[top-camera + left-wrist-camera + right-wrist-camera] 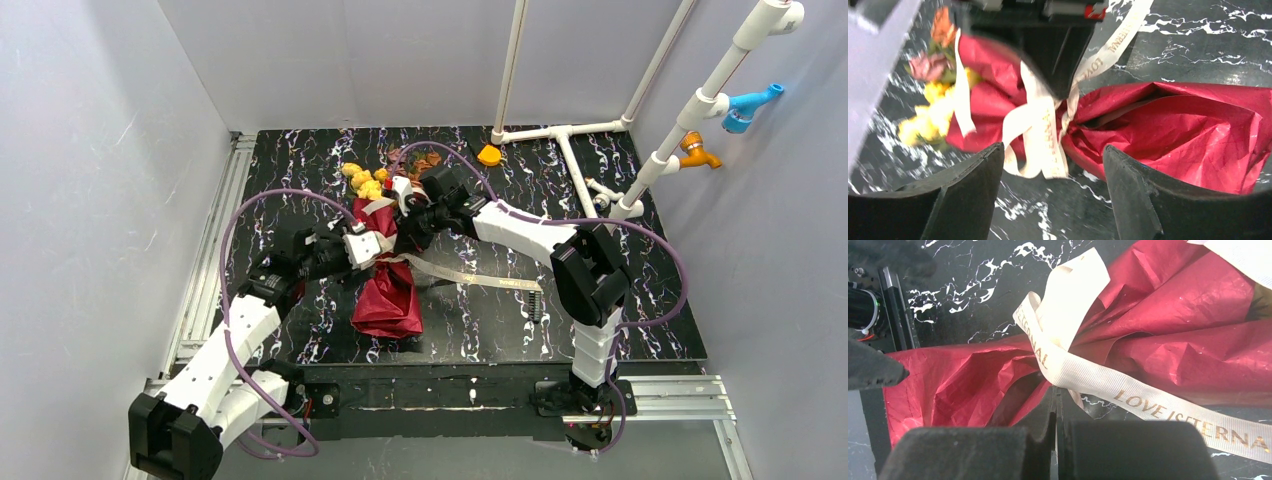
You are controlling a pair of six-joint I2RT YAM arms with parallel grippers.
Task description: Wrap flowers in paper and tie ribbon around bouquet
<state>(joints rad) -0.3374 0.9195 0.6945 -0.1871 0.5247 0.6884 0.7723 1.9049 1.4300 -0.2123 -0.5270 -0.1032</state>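
- The bouquet lies flat on the table, a little left of the middle. Its blooms point to the far edge and its gathered tail to the near edge.
- The left gripper comes in from the left-edge side with its fingers spread wide apart and holding nothing. The pinched waist of the bouquet and the loose ribbon ends lie just beyond the gap between the tips.
- The right gripper reaches in from the right-edge side, its two fingers pressed together. Their tips sit right at the waist, against the ribbon. I cannot tell whether any ribbon or paper is nipped between them.
- The ribbon is cream with gold lettering (the words LOVE IS can be read in the right wrist view). It circles the waist and throws up a loop. One long tail trails flat across the table toward the right edge, and shorter ends droop on the left-edge side.
- The paper is deep red and crinkled, cinched tight at the ribbon and flaring on both sides of it.
- The flowers poke out of the wide end: yellow blooms, a dusty pink one and an orange-brown one, with bits of green between.
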